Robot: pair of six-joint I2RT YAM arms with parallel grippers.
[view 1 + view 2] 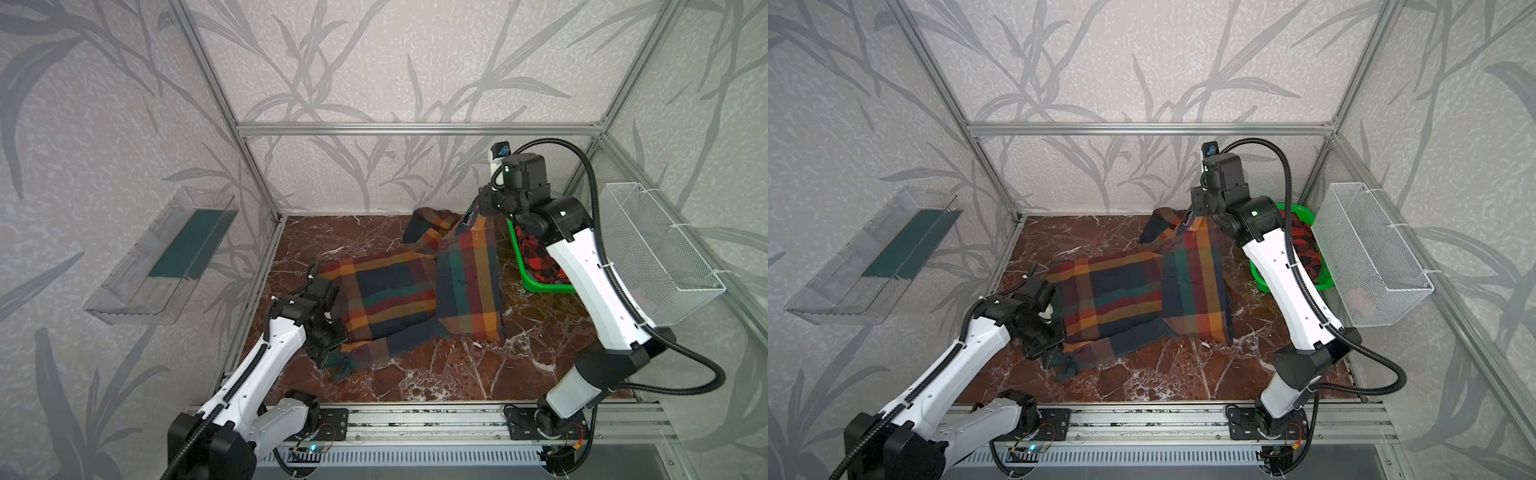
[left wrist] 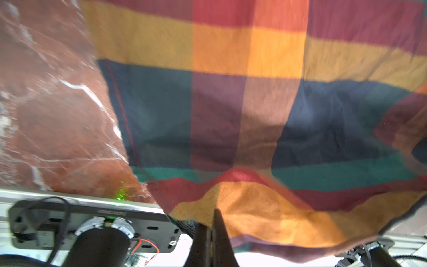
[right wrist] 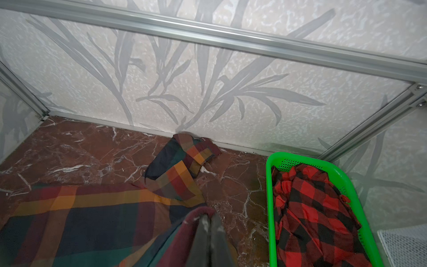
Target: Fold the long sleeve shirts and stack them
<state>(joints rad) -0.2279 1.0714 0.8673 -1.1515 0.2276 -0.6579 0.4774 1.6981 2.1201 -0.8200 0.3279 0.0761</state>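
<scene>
Two arms rise from the aluminium rail (image 1: 419, 417) at the near edge of the marble-patterned table (image 1: 415, 374). The left arm (image 1: 270, 349) is low, leaning forward and inward with its wrist bent toward the centre. The left claw (image 2: 211, 225) is closed on the orange hem at the left edge of the multicolour plaid shirt (image 1: 390, 295), where the cloth is lifted a little off the table. In both top views that shirt lies spread across the middle of the table, and a crumpled corner trails toward the near side.

The right arm (image 1: 582, 270) stands far taller. Its lower link leans outward from the base, the elbow folds, and the white forearm climbs toward the back wall. The right claw (image 3: 209, 223), high above the table, is pinched tight on a maroon fold of the same shirt. The garment's right part hangs from it as a steep panel down to the table.

Beyond the forearm, at the far right, the green plastic basket (image 3: 269, 198) sits on the table with the red-and-black check shirt (image 3: 312, 219) bunched inside. Farthest off, one sleeve (image 3: 182, 166) of the plaid shirt lies crumpled, its cuff at the foot of the back wall.
</scene>
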